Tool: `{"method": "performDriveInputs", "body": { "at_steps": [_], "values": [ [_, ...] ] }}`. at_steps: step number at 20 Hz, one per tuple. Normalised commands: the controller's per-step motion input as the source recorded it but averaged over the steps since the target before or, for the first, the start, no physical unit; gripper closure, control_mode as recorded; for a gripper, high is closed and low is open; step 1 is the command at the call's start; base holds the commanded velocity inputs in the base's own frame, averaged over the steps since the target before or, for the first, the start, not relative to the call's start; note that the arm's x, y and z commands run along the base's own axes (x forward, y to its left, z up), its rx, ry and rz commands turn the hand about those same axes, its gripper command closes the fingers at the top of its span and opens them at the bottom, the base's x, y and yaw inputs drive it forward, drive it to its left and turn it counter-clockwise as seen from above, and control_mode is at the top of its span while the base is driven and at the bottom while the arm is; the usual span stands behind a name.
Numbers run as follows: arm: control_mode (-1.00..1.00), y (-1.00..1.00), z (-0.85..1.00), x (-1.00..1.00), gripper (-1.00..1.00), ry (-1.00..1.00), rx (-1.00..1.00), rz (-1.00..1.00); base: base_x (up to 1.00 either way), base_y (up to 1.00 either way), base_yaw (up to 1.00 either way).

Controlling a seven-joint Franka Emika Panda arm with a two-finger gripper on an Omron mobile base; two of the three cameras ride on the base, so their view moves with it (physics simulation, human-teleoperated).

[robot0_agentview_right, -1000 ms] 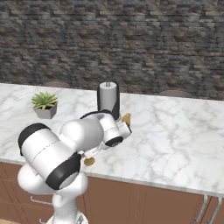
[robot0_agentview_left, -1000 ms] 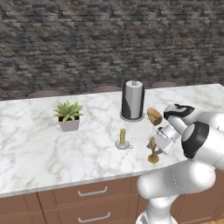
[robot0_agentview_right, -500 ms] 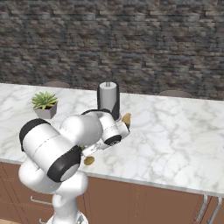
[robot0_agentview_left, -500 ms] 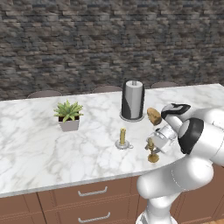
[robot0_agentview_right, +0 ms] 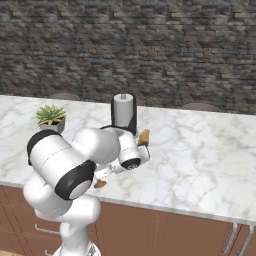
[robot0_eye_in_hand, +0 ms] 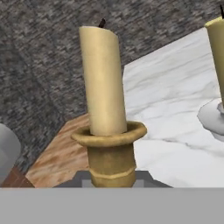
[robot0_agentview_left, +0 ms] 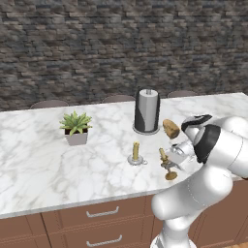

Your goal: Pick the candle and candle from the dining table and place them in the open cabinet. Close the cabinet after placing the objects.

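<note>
One long marble dining table (robot0_agentview_left: 38, 169) carries everything here. Near its back edge stands one steel paper-towel stand (robot0_agentview_left: 147, 111), with one brown bread-like lump (robot0_agentview_left: 170, 129) just beside it. One potted succulent (robot0_agentview_left: 75, 128) sits toward the left end — green leaves in a small pale pot. Two candles: the stubby candle (robot0_agentview_left: 136, 152) stands in its shallow silver dish, mid-table, and the brass candlestick candle (robot0_eye_in_hand: 103, 109) stands near the front edge. The gripper (robot0_agentview_left: 170, 162) is there at its stem — clamped or not, I cannot tell.
</note>
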Motion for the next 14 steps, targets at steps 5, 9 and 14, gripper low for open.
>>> {"method": "performDriveInputs", "body": {
  "at_steps": [5, 9, 14],
  "values": [
    [-1.0, 0.0, 0.29, -0.1, 1.0, 0.0, 0.02, 0.0, 0.0, 0.0, 0.0],
    [-1.0, 0.0, 0.36, -0.07, 1.0, 0.0, 0.0, 0.0, 0.0, 0.0, 0.0],
    [-1.0, 0.02, 0.4, -0.05, 1.0, 0.0, 0.0, 0.0, 0.0, 0.0, 0.0]
  ]
}}
